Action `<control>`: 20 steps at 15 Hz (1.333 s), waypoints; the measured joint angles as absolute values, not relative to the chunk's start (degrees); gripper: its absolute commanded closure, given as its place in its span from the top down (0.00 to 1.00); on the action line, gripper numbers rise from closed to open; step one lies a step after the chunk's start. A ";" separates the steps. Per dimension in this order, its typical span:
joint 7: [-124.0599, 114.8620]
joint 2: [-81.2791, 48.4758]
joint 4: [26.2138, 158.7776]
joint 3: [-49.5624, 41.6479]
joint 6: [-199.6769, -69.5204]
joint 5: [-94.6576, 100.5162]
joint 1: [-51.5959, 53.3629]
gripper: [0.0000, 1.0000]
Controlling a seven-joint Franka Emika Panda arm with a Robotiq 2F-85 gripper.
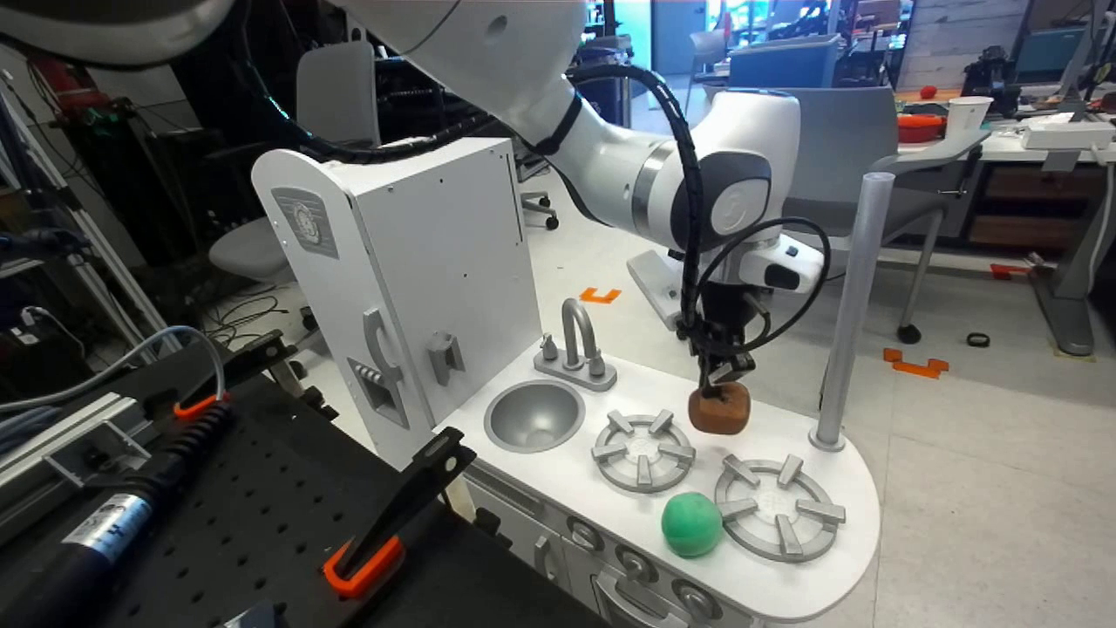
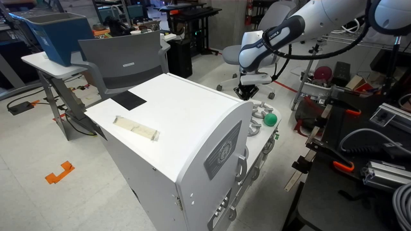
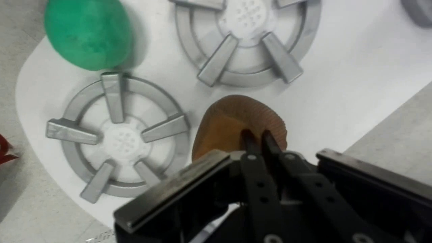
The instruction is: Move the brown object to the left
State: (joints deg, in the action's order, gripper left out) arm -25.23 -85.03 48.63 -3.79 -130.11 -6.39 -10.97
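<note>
The brown object is a rounded orange-brown lump (image 1: 720,413) at the back of the white toy-kitchen counter, behind the two grey burners. In the wrist view the brown object (image 3: 221,130) lies under the fingertips, between the burners and the counter's edge. My gripper (image 1: 713,390) points down onto its top. In the wrist view the fingertips (image 3: 258,135) are nearly together, with a narrow strip of brown between them, pinching it. I cannot tell whether it touches the counter. In an exterior view the gripper (image 2: 246,91) shows above the cabinet's edge, and the brown object is hidden.
A green ball (image 1: 691,524) sits at the counter's front beside the front burner (image 1: 779,510). The back burner (image 1: 643,453), sink (image 1: 534,419) and faucet (image 1: 576,344) stand toward the tall white cabinet (image 1: 445,270). A grey upright post (image 1: 854,314) rises at the counter's far end.
</note>
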 measured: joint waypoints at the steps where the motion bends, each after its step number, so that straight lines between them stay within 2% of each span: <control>1: -23.88 -85.01 48.59 -2.66 -130.10 -6.39 -10.48 0.02; 6: -19.70 -85.15 50.23 0.14 -127.88 -6.44 -8.09 0.02; 20: -19.30 -85.06 52.24 -1.41 -124.06 -6.28 -6.55 0.02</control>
